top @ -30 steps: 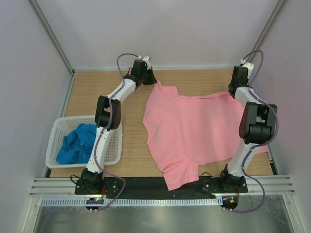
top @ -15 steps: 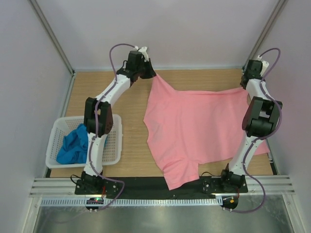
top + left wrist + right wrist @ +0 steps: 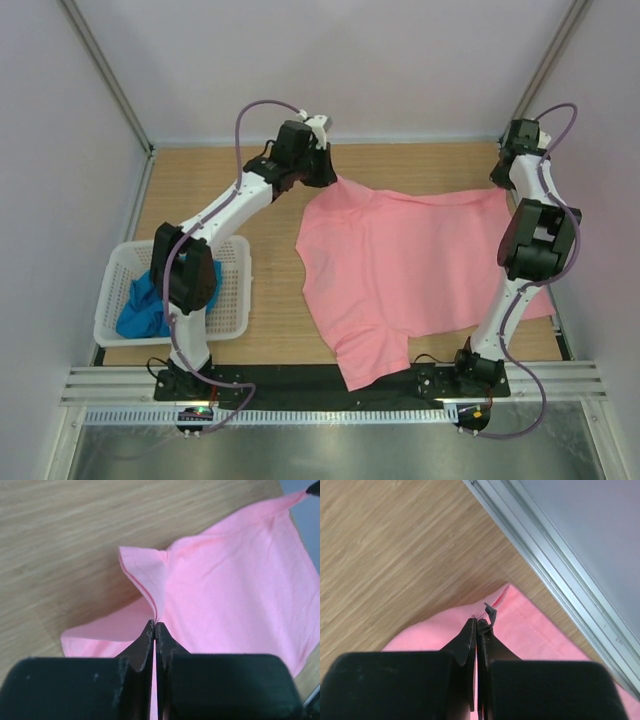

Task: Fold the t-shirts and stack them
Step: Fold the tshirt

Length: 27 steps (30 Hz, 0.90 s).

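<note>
While the blue shirt (image 3: 140,312) sits bunched in the basket (image 3: 232,295) at the near left corner of the table (image 3: 200,200), not yet folded, the risk is all with the pink one. Left gripper (image 3: 155,625): jaws pressed together, pinching a thin fold of the pink shirt (image 3: 410,270) at its far left corner, toward the table's far edge. The bite looks small, so a hard pull could slip the fabric out. The pink shirt lies spread over the table's middle and right, with one flap over the near edge; dragging it nearer may slide it off. Right gripper (image 3: 476,622): jaws closed on the shirt's far right corner, near the table's far right corner, just beside the rail (image 3: 545,580). That grip looks shallow too, and uneven pulls between the arms would skew or bunch the fold.
</note>
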Tool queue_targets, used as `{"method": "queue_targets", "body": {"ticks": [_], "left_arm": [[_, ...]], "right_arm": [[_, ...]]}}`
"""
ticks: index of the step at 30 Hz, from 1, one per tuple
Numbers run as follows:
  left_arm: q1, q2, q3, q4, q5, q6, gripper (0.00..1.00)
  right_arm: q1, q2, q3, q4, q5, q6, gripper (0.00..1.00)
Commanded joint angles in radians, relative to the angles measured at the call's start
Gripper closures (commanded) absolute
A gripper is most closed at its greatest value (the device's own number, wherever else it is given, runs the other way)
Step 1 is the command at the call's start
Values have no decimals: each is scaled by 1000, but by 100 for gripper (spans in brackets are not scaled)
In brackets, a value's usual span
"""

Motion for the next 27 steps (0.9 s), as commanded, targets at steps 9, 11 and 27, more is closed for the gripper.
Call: {"method": "queue_targets", "body": {"ticks": [9, 11, 27], "left_arm": [[-82, -245, -170, -96, -112, 36, 100], [-89, -279, -197, -103, -115, 31, 100], [-207, -337, -348, -118, -136, -1, 100]], "right_arm": [[-79, -94, 54, -217, 5, 97, 99], [-103, -94, 54, -230, 5, 101, 99], [-117, -53, 35, -265, 23, 63, 99]]}}
